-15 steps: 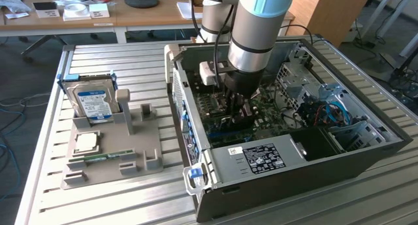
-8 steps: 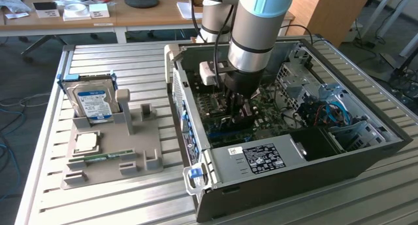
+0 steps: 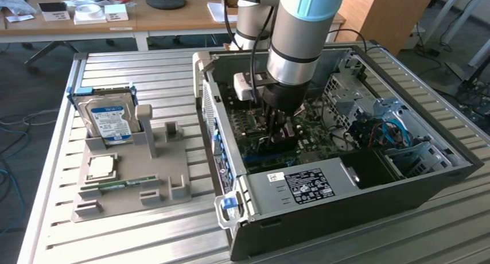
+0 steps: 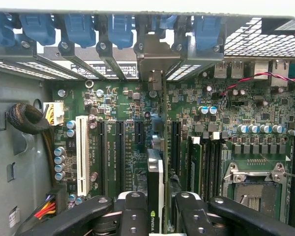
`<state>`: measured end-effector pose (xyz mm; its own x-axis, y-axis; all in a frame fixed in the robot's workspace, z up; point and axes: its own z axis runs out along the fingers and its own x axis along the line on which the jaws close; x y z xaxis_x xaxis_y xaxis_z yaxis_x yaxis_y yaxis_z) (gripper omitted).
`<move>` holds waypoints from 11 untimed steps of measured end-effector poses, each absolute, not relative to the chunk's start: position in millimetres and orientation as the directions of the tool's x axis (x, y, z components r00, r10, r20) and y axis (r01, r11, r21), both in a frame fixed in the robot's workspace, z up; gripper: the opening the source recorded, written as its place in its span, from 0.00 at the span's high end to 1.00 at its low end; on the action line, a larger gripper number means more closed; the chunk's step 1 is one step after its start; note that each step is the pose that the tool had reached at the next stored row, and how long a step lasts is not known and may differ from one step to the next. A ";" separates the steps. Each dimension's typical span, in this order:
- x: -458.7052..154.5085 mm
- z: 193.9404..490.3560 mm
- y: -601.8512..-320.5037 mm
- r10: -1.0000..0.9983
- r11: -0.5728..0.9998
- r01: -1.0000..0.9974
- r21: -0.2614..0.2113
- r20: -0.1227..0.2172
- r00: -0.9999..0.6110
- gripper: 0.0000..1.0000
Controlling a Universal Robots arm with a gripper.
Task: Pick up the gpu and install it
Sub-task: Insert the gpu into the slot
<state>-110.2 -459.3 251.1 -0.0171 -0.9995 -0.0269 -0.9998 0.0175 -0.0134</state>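
Note:
The gpu (image 4: 155,184) stands on edge on the green motherboard (image 4: 123,157) inside the open computer case (image 3: 306,186). It is a thin black card with a logo near me, and its silver bracket (image 4: 155,64) reaches the case's rear slot openings. My gripper (image 4: 161,204) straddles the near end of the card. One black finger (image 4: 132,209) lies against the card's black face. The other is against the card's other side, so the gripper is closed on the card. In the exterior view the gripper (image 3: 280,132) reaches straight down into the case over the board.
Blue slot clips (image 4: 78,27) line the case's rear wall. A white slot (image 4: 81,152), a cable bundle (image 4: 27,118) and the processor socket (image 4: 253,189) flank the card. On the exterior view's left, a grey fixture (image 3: 130,183) holds a blue-labelled hard drive (image 3: 111,117), a processor (image 3: 102,166) and a memory stick (image 3: 119,185).

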 end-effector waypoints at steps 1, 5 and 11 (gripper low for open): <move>-110.2 251.1 -459.3 -0.999 0.017 -1.000 -0.013 -0.027 -0.017 0.74; -110.2 251.1 -459.3 -0.999 0.017 -1.000 -0.013 -0.027 -0.017 0.74; -110.2 250.4 -459.4 -0.999 0.017 -1.000 -0.013 -0.027 -0.017 0.74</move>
